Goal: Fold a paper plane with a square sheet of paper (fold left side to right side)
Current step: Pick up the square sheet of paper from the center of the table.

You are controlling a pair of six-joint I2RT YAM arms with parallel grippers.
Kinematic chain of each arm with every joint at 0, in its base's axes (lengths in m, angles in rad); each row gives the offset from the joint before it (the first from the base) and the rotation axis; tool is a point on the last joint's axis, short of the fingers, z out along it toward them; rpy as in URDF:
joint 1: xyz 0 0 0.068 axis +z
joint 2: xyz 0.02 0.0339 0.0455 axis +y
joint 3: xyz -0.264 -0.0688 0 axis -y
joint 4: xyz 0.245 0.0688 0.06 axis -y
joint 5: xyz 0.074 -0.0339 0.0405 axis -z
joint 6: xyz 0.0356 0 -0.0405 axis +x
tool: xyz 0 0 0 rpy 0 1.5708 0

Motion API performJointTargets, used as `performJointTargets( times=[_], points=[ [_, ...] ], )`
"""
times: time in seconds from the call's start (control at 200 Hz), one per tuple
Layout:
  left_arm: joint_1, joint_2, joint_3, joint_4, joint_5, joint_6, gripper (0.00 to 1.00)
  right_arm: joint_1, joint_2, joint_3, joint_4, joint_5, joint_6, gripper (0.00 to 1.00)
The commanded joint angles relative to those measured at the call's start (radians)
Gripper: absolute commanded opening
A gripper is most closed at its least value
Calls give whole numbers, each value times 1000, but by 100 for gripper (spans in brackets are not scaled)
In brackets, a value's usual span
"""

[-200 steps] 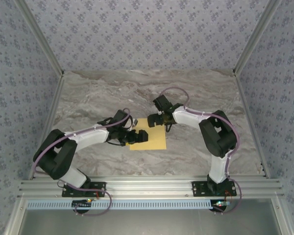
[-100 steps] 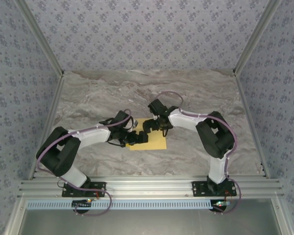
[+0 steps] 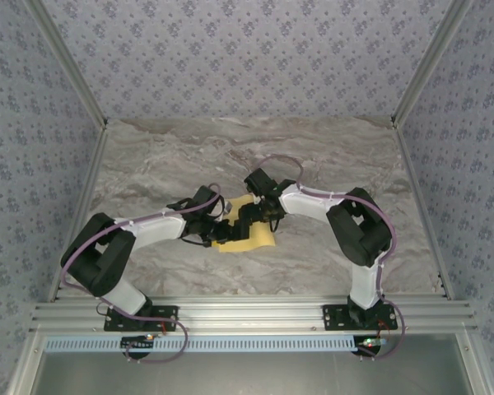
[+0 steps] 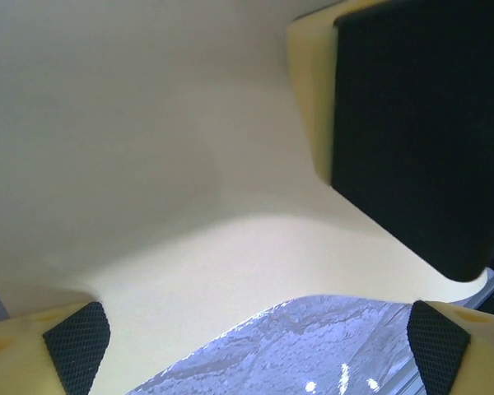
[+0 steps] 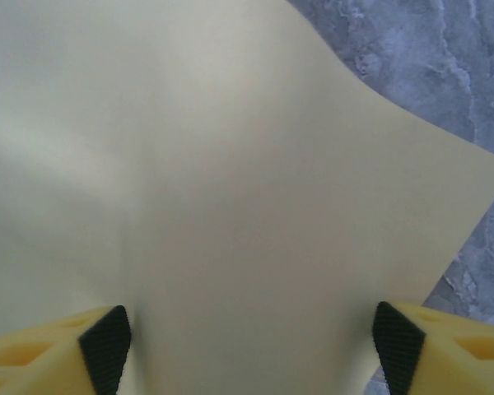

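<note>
Brought right gripper (image 3: 249,218) leftward over thin yellow-orange square sheet of paper (image 3: 257,239), jaws apart but narrowing; kept left gripper (image 3: 222,228) spread wide. Bowed sheet upward: fold apparently starting.

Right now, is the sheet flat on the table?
No: left wrist view shows the square sheet of paper arching up, table visible beneath its edge.

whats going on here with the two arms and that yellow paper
Two robot arms are working a yellow square sheet of paper in the middle of the marble table. The left gripper and right gripper sit close together over it, both open, and the sheet bows up off the surface. It is not folded over yet.
</note>
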Motion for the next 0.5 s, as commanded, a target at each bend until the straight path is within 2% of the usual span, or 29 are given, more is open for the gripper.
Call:
performJointTargets(
  times=[0.0, 0.18, 0.37, 0.495],
  points=[
    [-5, -20, -2, 14, -38, 2, 98, 8, 34, 20, -53, -35, -3, 71],
    [71, -114, -4, 22, -15, 13, 98, -26, 3, -4, -21, -117, -13, 46],
    [228, -249, -29, 25, 63, 31, 98, -78, -98, -104, 126, -252, 3, 33],
    [339, -308, -54, 39, 143, 29, 98, -127, -157, -162, 228, -387, 18, 25]
  ],
)
